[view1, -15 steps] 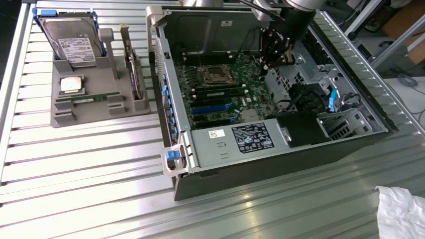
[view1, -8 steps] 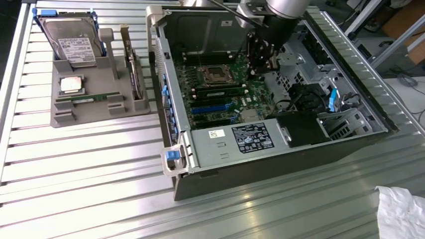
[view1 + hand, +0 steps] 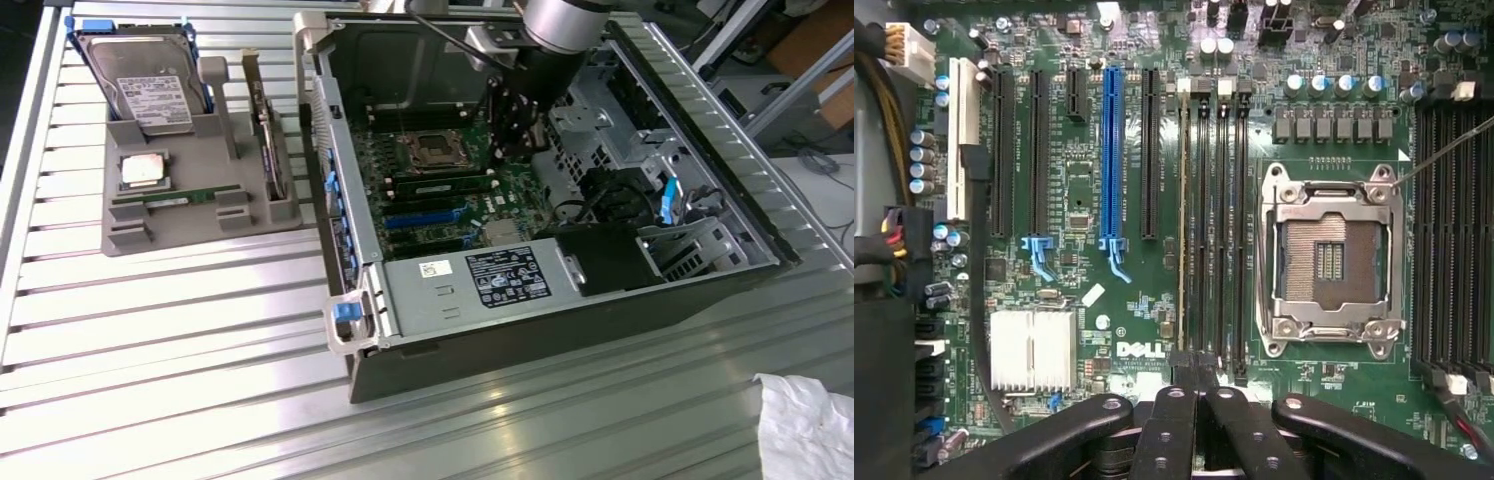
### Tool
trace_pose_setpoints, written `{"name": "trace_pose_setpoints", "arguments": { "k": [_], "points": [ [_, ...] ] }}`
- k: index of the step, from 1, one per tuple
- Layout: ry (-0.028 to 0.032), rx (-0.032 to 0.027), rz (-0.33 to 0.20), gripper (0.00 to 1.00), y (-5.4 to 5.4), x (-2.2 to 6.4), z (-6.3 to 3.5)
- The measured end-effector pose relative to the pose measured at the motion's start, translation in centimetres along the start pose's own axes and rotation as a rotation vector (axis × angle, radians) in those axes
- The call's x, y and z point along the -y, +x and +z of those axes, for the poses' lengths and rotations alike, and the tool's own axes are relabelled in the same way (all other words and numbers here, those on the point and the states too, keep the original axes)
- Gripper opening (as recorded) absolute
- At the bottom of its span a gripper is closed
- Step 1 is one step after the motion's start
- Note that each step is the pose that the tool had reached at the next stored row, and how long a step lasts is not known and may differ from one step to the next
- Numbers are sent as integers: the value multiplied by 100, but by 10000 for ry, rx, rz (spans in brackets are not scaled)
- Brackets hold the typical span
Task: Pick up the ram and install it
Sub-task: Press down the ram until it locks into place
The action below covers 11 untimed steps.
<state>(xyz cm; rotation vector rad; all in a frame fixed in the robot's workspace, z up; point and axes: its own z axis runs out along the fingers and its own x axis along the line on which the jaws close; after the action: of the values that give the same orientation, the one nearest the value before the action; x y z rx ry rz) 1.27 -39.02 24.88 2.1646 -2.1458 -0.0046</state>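
The jaws [image 3: 1199, 395] are seen clenched together, with nothing gripped between them, directly above the row of memory slots [image 3: 1212, 230] on the motherboard [image 3: 1104, 300] inside the open computer case [image 3: 400, 330]. One ram stick [image 3: 1182, 215] is seated upright in the outermost slot, just ahead of the jaws' tips — judged already installed, or in need of a last press at most. A second ram stick [image 3: 180, 198] is left lying in the grey tray [image 3: 174, 235] on the counter [image 3: 160, 350], well apart from the jaws, near the hard drive [image 3: 147, 85] and the processor chip [image 3: 143, 171]. The processor socket [image 3: 1332, 258] beside the slots is empty.
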Motion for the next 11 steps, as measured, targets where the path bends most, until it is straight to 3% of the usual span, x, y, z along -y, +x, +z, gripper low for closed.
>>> {"name": "trace_pose_setpoints", "arguments": {
  "k": [4, 11],
  "points": [
    [-1, 7, -1, 11, -3, 8, 109],
    [-1, 20, -3, 11, -6, 17, 185]
  ]
}}
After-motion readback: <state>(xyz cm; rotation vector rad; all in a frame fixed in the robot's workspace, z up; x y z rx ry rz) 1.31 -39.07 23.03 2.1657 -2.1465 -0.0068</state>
